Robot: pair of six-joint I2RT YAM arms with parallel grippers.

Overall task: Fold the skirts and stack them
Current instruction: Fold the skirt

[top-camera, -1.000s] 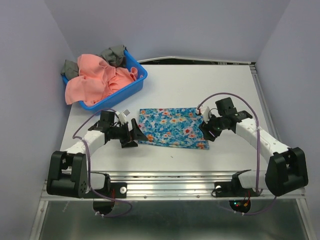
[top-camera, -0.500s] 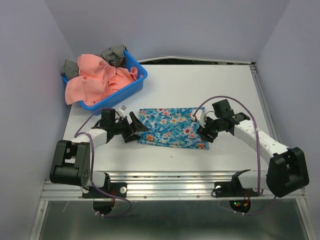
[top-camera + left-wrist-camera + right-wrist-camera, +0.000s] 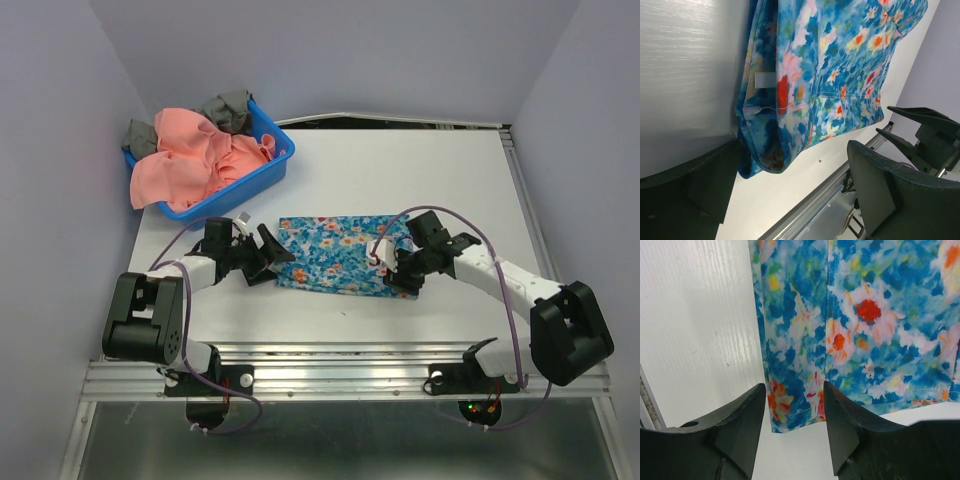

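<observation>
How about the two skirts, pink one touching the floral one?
Apart. Top view: pink skirt sits heaped in the blue basket; a strip of bare table separates it from the floral skirt.

The flowered blue skirt (image 3: 345, 255) is thin matt cloth with a stitched hem. The salmon-pink skirt (image 3: 190, 165), upper left, is soft crumpled cloth in a glossy blue plastic basket (image 3: 255, 183). The white table (image 3: 400, 170) is smooth with a faint streaky sheen.

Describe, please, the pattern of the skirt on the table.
Blue skirt with red-and-white flowers; right wrist view.
</observation>
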